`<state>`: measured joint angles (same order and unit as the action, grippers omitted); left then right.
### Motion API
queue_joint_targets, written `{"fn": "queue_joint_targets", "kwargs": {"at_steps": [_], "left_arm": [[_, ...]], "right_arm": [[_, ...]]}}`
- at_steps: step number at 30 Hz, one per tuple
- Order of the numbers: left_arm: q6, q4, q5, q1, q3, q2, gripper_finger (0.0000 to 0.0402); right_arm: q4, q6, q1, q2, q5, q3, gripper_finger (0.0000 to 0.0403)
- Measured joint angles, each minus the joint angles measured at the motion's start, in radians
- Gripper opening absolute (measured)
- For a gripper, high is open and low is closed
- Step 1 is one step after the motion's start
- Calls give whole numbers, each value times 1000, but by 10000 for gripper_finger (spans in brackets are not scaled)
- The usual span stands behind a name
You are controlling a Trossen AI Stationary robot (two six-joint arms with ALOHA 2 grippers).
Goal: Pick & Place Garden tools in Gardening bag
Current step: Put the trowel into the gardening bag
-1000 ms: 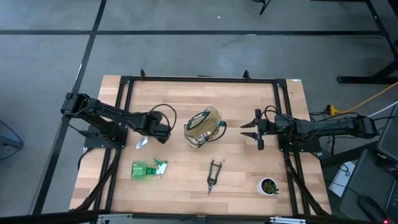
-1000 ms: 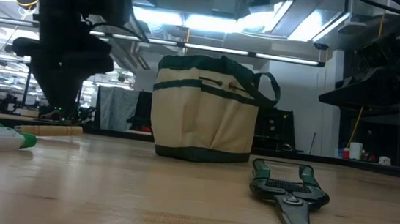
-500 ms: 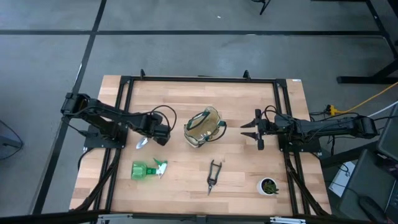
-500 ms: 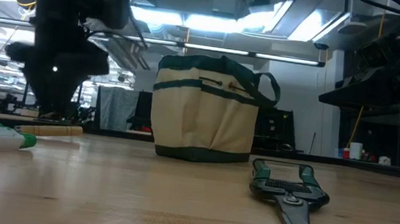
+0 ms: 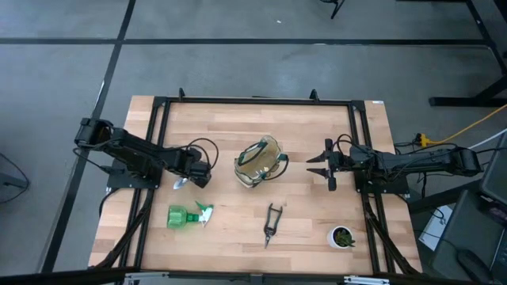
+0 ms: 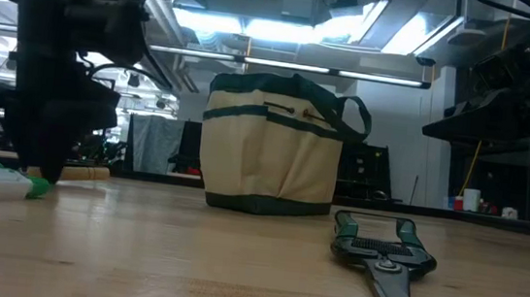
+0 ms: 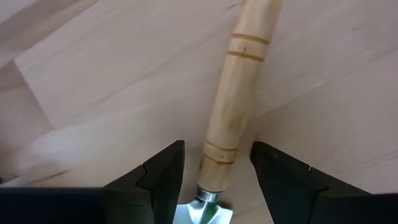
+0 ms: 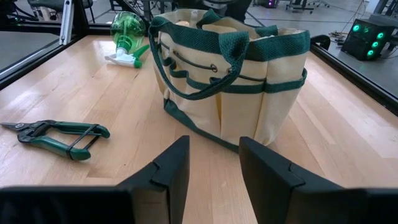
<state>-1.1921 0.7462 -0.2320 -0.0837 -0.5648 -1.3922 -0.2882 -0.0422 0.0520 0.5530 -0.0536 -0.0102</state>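
Left end effector sits left of the gardening bag, fingers spread around the trowel handle, not clenched yet. Next it needs to squeeze and lift. Right end effector waits released, right of the bag.

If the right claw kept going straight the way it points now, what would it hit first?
Most likely the gardening bag: in the right wrist view it fills the space straight ahead of the open right claw, with bare table between them. Depth is hard to judge.

left gripper – low, fingers spread | right gripper – parted, arm waits
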Motion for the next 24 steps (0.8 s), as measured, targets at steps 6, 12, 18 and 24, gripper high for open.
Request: {"fn": "queue_joint_targets", "kwargs": {"at_steps": [6, 12, 18, 24], "left_arm": [[0, -19, 7, 0, 1, -2, 158], [0, -35, 17, 0, 1, -3, 99], [1, -41, 17, 0, 1, -3, 65], [1, -55, 12, 0, 4, -3, 70]], "right_arm": [[0, 0, 0, 0, 0, 0, 144], [0, 0, 0, 0, 0, 0, 144], [0, 0, 0, 0, 0, 0, 144], [0, 0, 0, 0, 0, 0, 144]]}}
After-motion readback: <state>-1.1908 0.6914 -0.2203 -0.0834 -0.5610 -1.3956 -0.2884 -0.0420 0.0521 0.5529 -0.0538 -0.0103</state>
